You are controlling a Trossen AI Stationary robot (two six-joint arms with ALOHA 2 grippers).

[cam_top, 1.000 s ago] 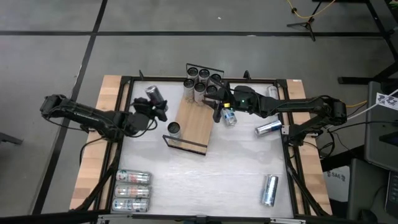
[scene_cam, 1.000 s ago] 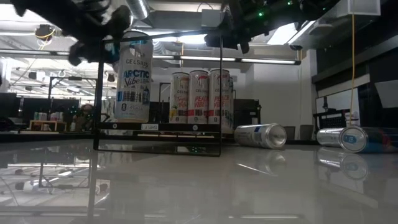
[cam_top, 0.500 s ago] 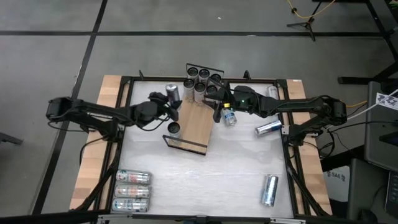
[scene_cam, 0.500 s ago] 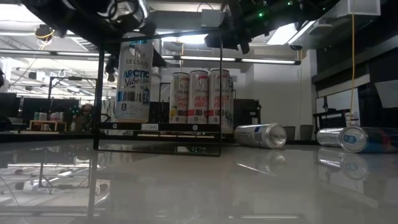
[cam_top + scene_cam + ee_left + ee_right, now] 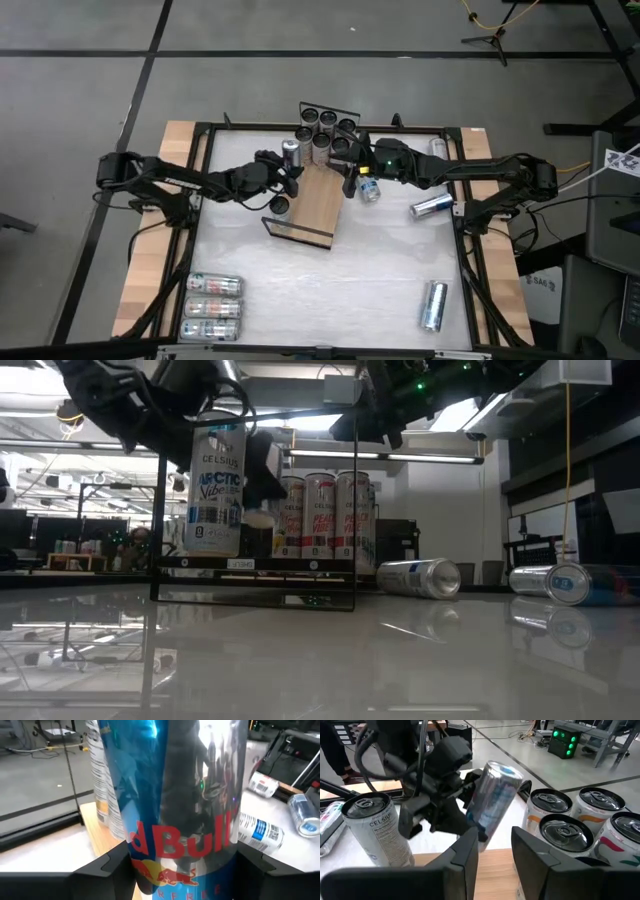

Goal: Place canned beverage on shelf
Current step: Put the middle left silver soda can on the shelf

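Left gripper (image 5: 281, 170) clamps a tilted Red Bull can (image 5: 291, 153) above the shelf (image 5: 312, 203). Its top leans toward the standing cans (image 5: 326, 133). Right gripper (image 5: 352, 172) holds nothing; whether it is apart is unclear.

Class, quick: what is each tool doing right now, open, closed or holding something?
Left tool: closed on the Red Bull can.
Right tool: open, holding nothing, above the shelf.

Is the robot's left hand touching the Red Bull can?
Touching. In the left wrist view, the left gripper has its dark fingers pressed against both sides of the Red Bull can.
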